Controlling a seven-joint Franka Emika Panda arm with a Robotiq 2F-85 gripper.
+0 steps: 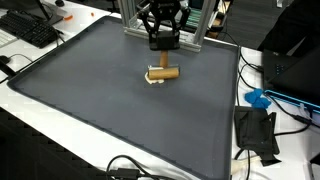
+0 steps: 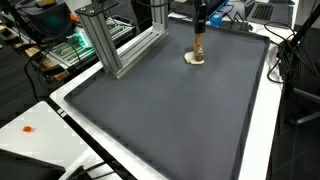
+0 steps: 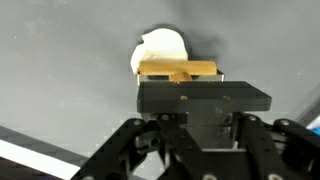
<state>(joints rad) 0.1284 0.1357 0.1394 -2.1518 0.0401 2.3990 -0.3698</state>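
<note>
End effector (image 1: pixel 163 44) closed on wooden block (image 1: pixel 164 72), aluminium frame (image 2: pixel 120 45) near.

White desk (image 1: pixel 38 138) carrying a dark grey mat (image 1: pixel 100 115) over most of its top. Aluminium frame (image 2: pixel 118 45) standing at the mat's edge. Keyboard (image 1: pixel 30 28) lying beyond one corner; black cables (image 1: pixel 128 166) trailing along the rim.

exterior view: high, mid range, faces frame (image 1: pixel 160 25) across mat (image 1: pixel 90 110)
exterior view: high, farther, from mat (image 2: pixel 170 110) corner
wrist view: close, down past gripper (image 3: pixel 200 95)
shared: mat centre
</note>
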